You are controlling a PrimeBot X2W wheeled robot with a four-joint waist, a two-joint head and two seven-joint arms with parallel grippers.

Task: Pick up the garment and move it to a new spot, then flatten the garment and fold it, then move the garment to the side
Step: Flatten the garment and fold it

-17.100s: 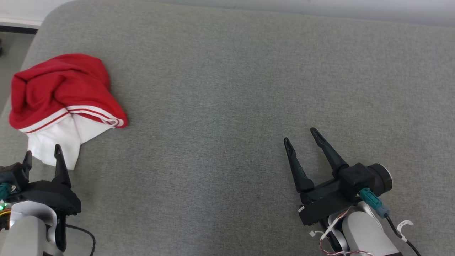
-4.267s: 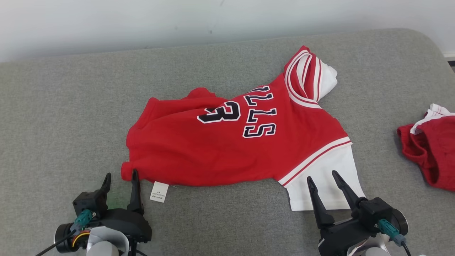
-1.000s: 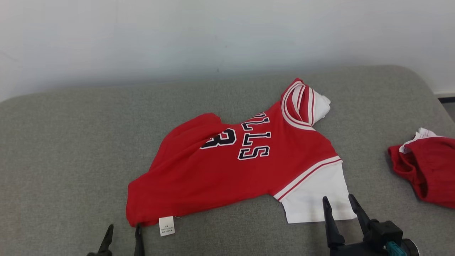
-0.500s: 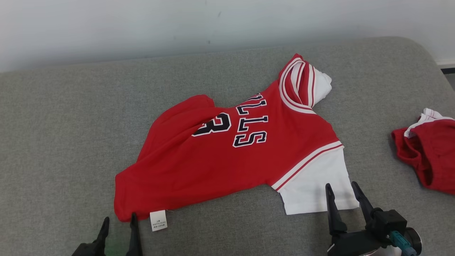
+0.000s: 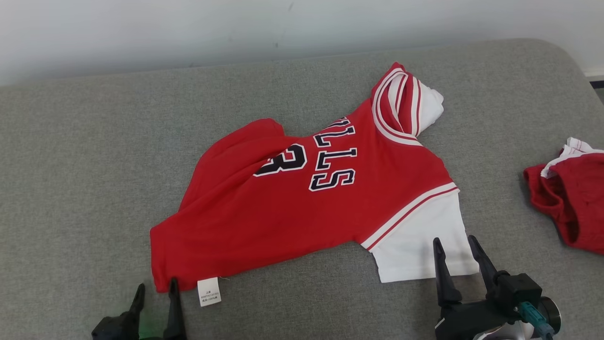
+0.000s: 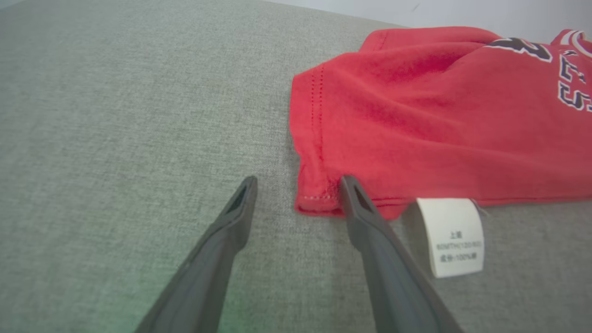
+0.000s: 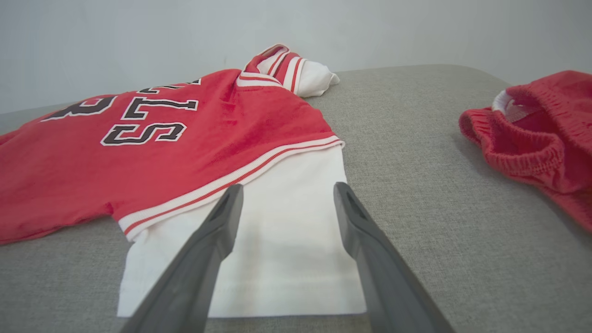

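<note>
The red short-sleeved shirt (image 5: 283, 212) is soft cloth, a bit fuzzy and not shiny. Its white sleeve (image 5: 424, 245) at 5 o'clock is smoother cloth. The small white tag (image 5: 208, 291) at 7 o'clock looks like thin, smooth ribbon. The big grey table top has rough woven cloth. The red bunched-up shorts (image 5: 575, 208) at 3 o'clock look knitted and bumpy. The long dark fingers of the left gripper (image 5: 156, 284) and right gripper (image 5: 454, 239) look like dull, smooth plastic.
</note>
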